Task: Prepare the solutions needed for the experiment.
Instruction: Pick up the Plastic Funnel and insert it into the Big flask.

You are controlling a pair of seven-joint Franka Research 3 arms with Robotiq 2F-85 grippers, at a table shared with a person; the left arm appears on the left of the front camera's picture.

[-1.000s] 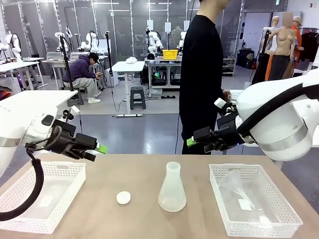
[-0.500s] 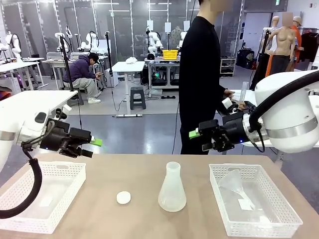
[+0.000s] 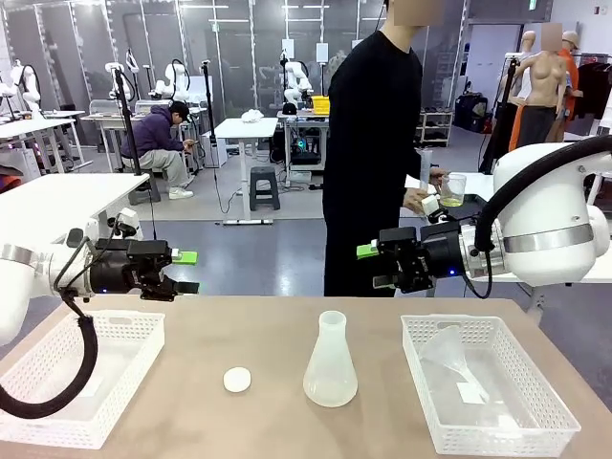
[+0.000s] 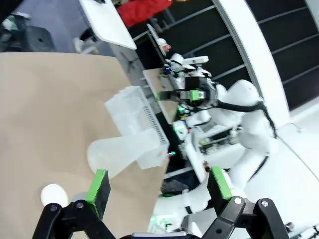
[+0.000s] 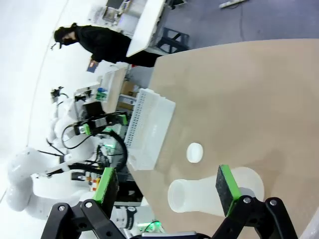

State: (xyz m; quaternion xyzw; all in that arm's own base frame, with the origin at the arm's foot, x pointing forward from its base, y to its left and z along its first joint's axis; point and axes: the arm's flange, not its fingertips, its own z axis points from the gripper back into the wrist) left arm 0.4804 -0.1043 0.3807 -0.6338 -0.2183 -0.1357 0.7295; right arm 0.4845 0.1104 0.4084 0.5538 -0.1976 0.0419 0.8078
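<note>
A person at the far side holds a small clear beaker [image 3: 453,190] with a layer of pale yellow solution in it. On the table stands a translucent conical flask [image 3: 330,362] [image 4: 124,149] [image 5: 209,196]; I cannot tell if it holds liquid. A white round cap [image 3: 237,380] [image 4: 54,194] [image 5: 195,152] lies to its left. My left gripper [image 3: 186,272] [image 4: 157,184] hovers open above the table's far left. To the far right my right gripper [image 3: 371,266] [image 5: 167,184] hovers open, facing it. Both are apart from the flask, with nothing between their fingers.
A white mesh basket [image 3: 105,317] [image 5: 149,127] sits at the table's left. Another basket [image 3: 459,321] [image 4: 134,109] at the right holds a clear funnel [image 3: 449,350]. The person's body stands behind the table's middle.
The person still stands side-on and has raised the beaker into view. Both arms have risen a little and turned; the left gripper now lies level.
</note>
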